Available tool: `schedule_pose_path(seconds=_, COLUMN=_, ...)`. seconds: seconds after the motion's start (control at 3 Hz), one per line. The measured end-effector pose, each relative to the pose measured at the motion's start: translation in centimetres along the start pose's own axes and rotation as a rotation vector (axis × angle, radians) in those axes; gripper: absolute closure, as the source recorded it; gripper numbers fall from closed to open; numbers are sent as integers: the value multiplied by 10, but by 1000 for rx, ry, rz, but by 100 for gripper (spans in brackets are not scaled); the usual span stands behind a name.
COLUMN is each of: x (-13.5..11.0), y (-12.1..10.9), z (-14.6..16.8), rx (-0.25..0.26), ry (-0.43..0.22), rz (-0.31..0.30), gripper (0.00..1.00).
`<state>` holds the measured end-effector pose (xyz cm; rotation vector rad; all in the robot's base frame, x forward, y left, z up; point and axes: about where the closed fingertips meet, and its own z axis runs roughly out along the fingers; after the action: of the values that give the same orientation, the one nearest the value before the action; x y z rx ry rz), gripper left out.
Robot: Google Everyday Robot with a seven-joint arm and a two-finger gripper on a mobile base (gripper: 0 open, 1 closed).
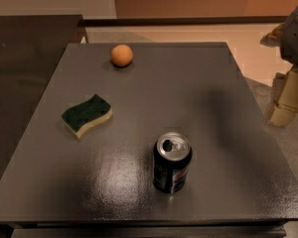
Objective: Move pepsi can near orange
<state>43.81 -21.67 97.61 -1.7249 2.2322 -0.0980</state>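
nothing of the task looks done yet. the pepsi can stands upright on the dark grey worktop, its shiny silver top and pull-tab facing up, and the worktop's near edge runs not far in front of the can. the orange lies well apart from the can, far beyond it and somewhat to its left in the view, so the two are nowhere near each other. a wavy green-and-yellow sponge sits beyond the can and to its left, roughly between the can and the orange but off the straight line joining them. the whole job is left, by my reading: reach the can, take hold of it, carry it across the worktop past the sponge, and set it down upright just beside the orange without nudging the fruit into a roll. the gripper hangs beyond the can and well to its right, out past the worktop's side edge and partly cut off by the picture's border. it touches neither the can nor the orange nor the sponge, and nothing shows in its grasp. it is released, its fingers wide open.
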Motion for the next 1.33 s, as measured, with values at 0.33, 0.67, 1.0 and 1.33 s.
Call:
schedule_pose_path(seconds=0.33, x=0, y=0, z=0, rx=0, ry=0, rz=0, gripper=0)
schedule_pose_path(seconds=0.67, x=-4, y=3, z=1, rx=-21, ry=-27, rz=-12, gripper=0)
schedule_pose_path(seconds=1.0, x=-14, y=23, z=11, rx=-93, ry=-121, rz=-50, gripper=0)
schedule_pose_path(seconds=1.33, x=-23, y=38, z=16, rx=-141, ry=-191, rz=-78, gripper=0)
